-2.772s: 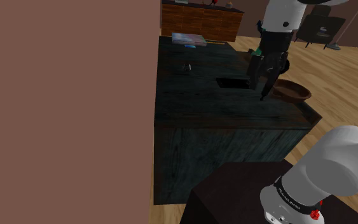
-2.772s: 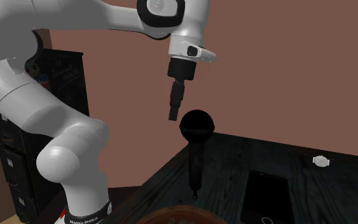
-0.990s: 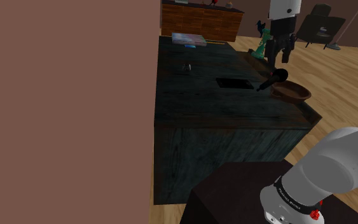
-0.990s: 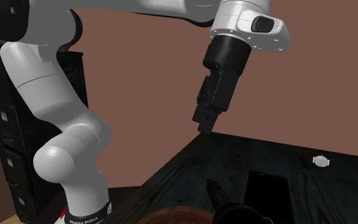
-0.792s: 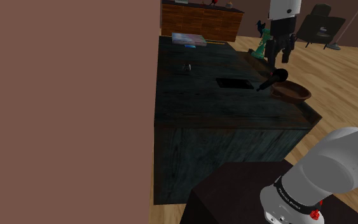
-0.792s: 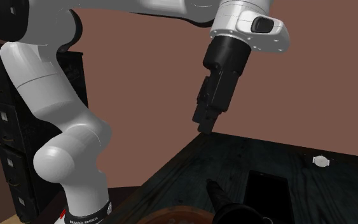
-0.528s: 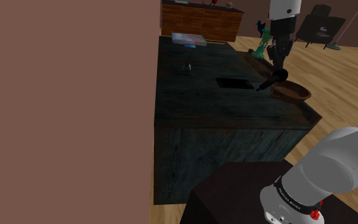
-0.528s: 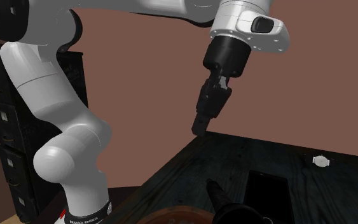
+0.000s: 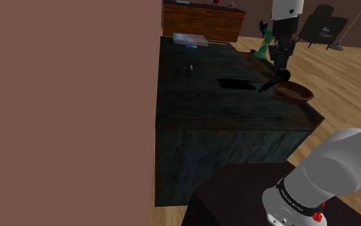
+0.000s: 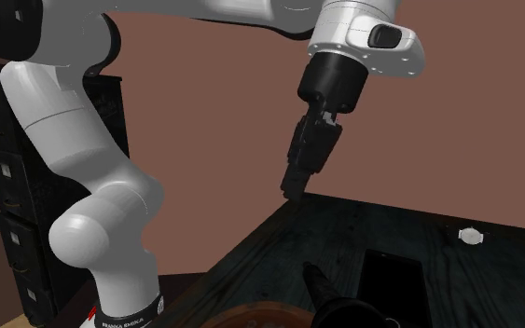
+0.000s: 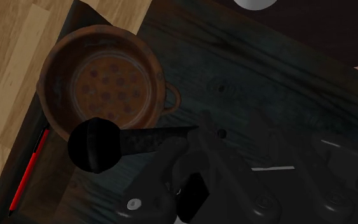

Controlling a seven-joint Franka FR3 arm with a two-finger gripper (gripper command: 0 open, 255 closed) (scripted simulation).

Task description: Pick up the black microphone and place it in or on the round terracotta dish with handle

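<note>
Dark plank tabletop: the black microphone lies with its head on the terracotta dish rim, handle on the wood. The claw hangs above, pinched together, empty. Best retreat is straight up; a sideways brush could roll it off.

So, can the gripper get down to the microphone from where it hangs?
Probably yes. The gripper hangs over the table with nothing between it and the microphone, which lies with its head at the dish rim. Its fingers look shut and would need opening first.
</note>
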